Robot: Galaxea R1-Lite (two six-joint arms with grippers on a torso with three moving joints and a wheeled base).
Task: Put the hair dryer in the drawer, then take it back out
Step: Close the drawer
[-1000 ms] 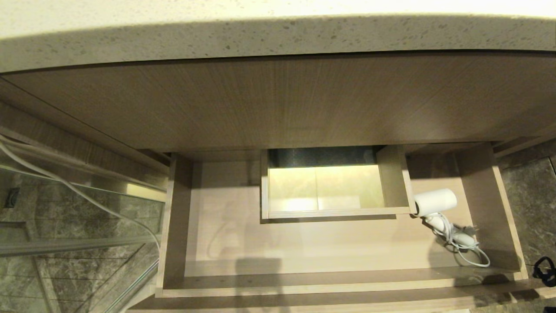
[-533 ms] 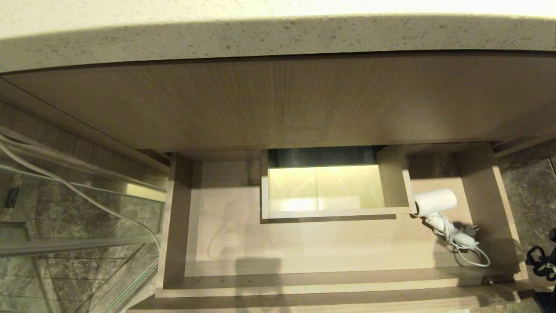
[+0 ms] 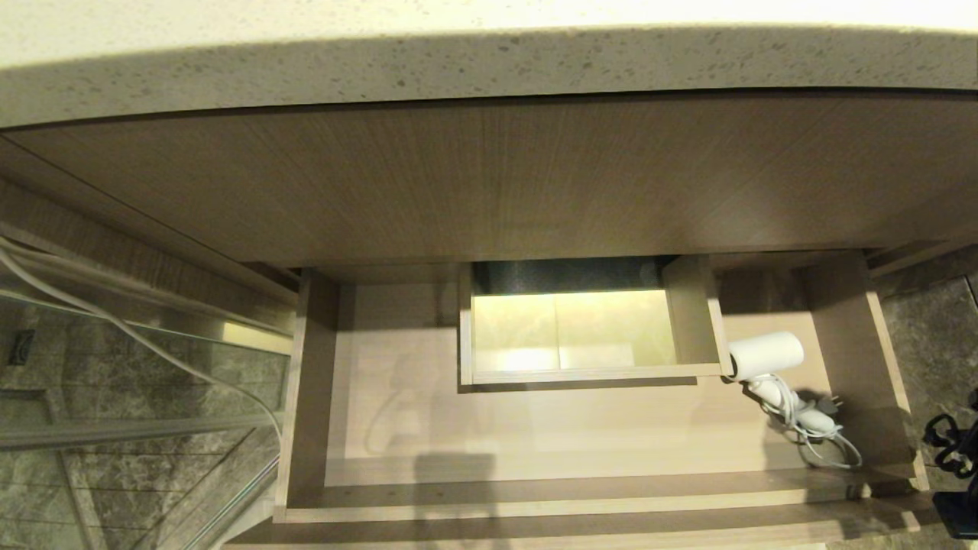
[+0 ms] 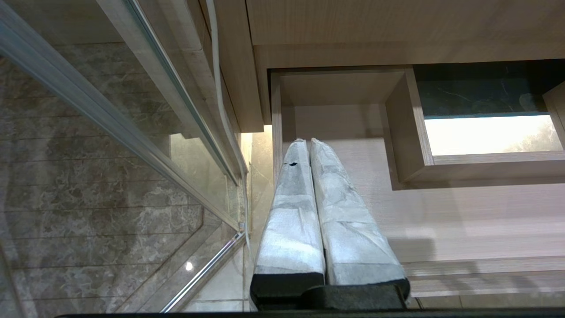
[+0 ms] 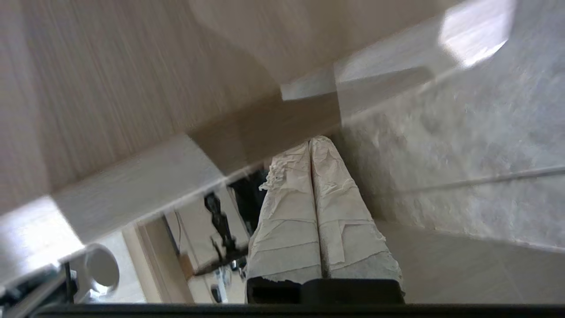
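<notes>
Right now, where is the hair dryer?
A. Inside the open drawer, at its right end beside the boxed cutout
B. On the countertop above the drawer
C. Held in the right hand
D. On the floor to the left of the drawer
A: the hair dryer lies on the floor of the open drawer at its right end, next to the boxed cutout, with no hand on it.

One drawer (image 3: 535, 428) stands open, with one boxed cutout (image 3: 573, 332) at the middle of its back edge. One hair dryer (image 3: 764, 355) lies in it near the right side wall, trailing one white cord (image 3: 821, 435). Two end effectors show: the left end effector (image 4: 309, 143) and the right end effector (image 5: 311, 143).
</notes>
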